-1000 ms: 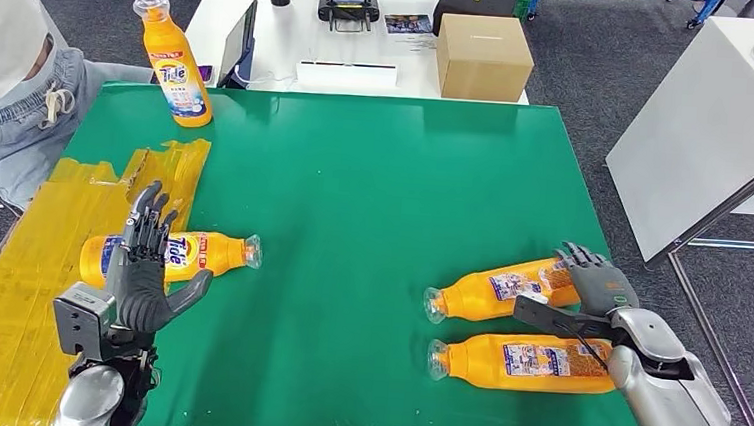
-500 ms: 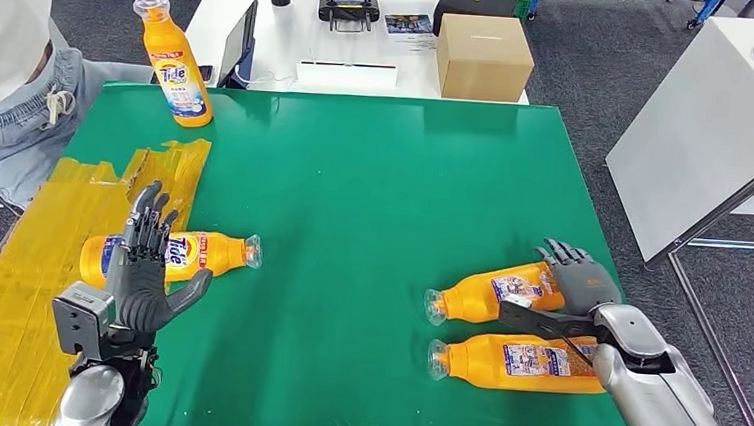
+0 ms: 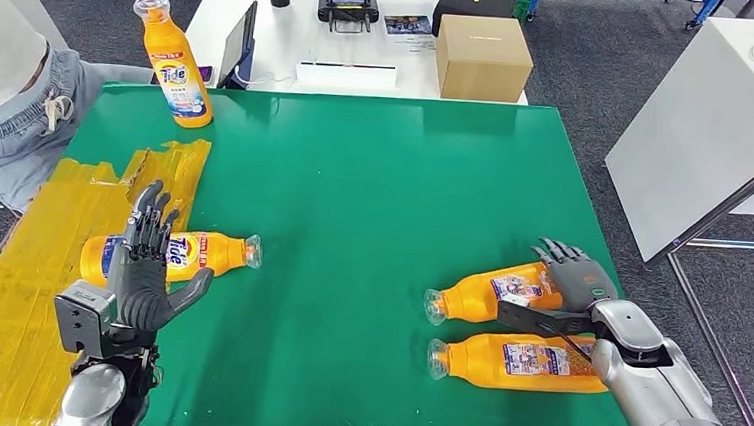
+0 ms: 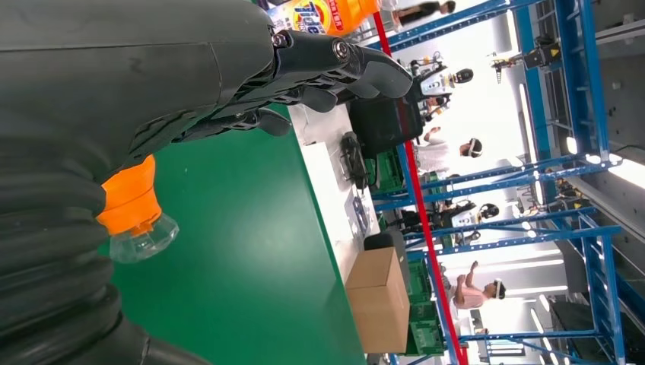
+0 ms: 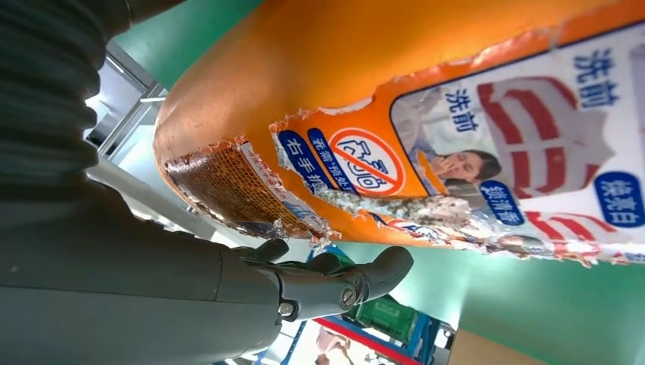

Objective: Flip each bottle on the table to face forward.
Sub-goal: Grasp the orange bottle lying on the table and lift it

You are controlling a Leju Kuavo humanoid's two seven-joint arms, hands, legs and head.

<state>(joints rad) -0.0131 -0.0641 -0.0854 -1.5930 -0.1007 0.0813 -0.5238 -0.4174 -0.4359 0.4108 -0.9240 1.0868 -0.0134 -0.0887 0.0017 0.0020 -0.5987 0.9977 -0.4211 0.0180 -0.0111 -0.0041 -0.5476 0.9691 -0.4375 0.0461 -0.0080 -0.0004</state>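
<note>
Three orange Tide bottles lie on the green table (image 3: pixel 375 183) and one stands. At the far left corner is the standing bottle (image 3: pixel 175 59). The left bottle (image 3: pixel 190 252) lies with its Tide logo up, its clear cap (image 4: pixel 135 228) pointing right. My left hand (image 3: pixel 143 272) is raised just in front of it, fingers apart, holding nothing. On the right, the upper bottle (image 3: pixel 488 292) and lower bottle (image 3: pixel 518 361) lie back label up. My right hand (image 3: pixel 576 285) straddles the upper bottle's (image 5: pixel 426 91) base, the thumb on its near side. A gap shows between the fingers (image 5: pixel 335 283) and the bottle.
A person in a white hood (image 3: pixel 7 67) sits at the table's left edge. Yellow tape (image 3: pixel 18 278) covers the near left corner. Behind the table stands a white desk with a cardboard box (image 3: pixel 482 55) and a tablet (image 3: pixel 239 48). A white panel (image 3: pixel 705 126) stands to the right.
My right hand has slid a little left along the upper right bottle's base, its fingers reaching over it. The left hand and the other bottles have stayed put.
</note>
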